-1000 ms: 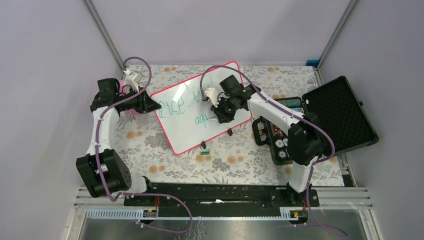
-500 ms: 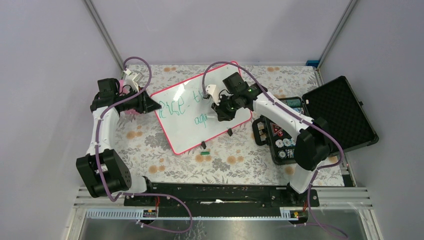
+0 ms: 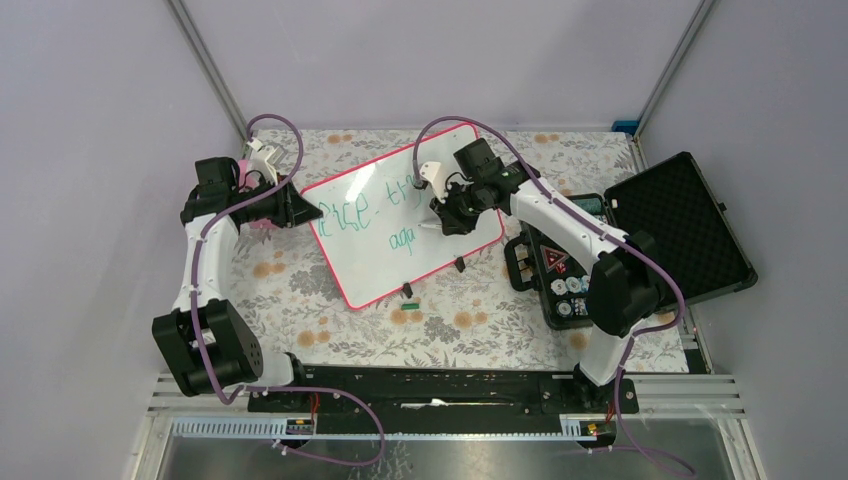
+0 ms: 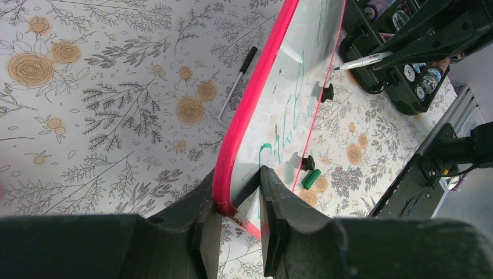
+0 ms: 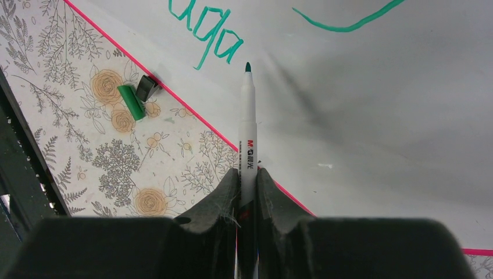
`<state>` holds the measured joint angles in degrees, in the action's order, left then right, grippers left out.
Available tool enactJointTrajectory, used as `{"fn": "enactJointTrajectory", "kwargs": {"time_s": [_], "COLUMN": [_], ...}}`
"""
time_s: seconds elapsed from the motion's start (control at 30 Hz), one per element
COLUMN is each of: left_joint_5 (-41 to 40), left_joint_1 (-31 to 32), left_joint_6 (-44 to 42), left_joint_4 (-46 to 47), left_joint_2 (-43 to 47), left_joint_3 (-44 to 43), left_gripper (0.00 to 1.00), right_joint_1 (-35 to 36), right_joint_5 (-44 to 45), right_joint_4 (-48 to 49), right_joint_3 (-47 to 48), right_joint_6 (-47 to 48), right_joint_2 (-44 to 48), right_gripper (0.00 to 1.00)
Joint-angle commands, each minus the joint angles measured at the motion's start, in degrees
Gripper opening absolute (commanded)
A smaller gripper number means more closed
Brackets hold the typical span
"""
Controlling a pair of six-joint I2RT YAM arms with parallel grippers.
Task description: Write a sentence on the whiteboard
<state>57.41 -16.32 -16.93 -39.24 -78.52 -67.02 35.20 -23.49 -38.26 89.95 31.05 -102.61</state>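
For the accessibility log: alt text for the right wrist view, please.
The right gripper clamps a white marker, its green tip pointed at the whiteboard near green handwriting. A green cap lies on the floral tablecloth beside the board's pink frame.

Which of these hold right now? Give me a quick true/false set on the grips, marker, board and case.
1. The right gripper holds a marker. True.
2. The left gripper is open, clear of the whiteboard. False: it clamps the board's pink-red frame.
3. The marker is capped. False: its green tip is bare; a green cap lies on the tablecloth.
4. The sentence is already started in green. True.
5. The black case is shut. False: its lid stands open.
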Motion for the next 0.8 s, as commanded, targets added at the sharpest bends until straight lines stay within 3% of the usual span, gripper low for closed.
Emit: {"fn": "enactJointTrajectory", "kwargs": {"time_s": [0.0, 0.77], "left_joint_5": [-1.9, -2.1], "left_joint_1": [0.6, 0.6], "left_joint_6": [-3.8, -3.9], "left_joint_4": [1.6, 1.6], "left_joint_2": [1.9, 1.8], "left_joint_3": [0.8, 1.0], "left_gripper": [0.0, 0.0], "right_joint_1": [0.2, 1.6], "right_joint_5": [-0.9, 2.9], "right_joint_4": [0.8, 0.9], "right_joint_3": [0.6, 3.9], "right_joint_6": [0.8, -0.1], "right_joint_2": [0.2, -4.5], "right_gripper": [0.0, 0.0]}}
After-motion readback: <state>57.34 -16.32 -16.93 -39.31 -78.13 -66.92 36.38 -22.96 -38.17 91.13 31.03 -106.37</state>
